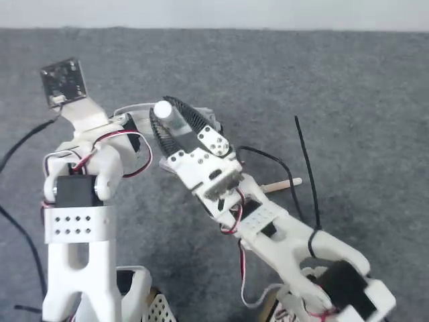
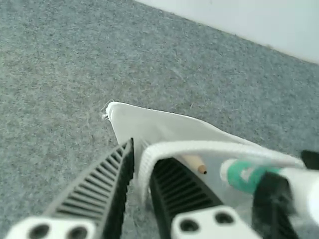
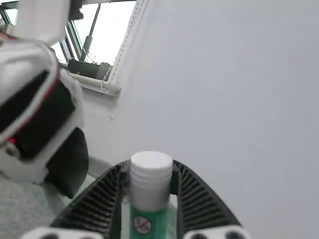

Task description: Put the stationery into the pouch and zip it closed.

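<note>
The high view looks down from above and behind the two arm bases onto the grey surface, with the wall along the far edge. The left wrist view sits close behind the left end effector and faces down and outward over the pouch. The right wrist view tilts upward along the right end effector, toward the wall and a window. All three views share the glue stick.

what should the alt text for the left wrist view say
The left hand pinches the rim of a white pouch, holding it open over grey carpet. A wooden pencil tip shows in the opening, beside a green-and-white glue stick.
</note>
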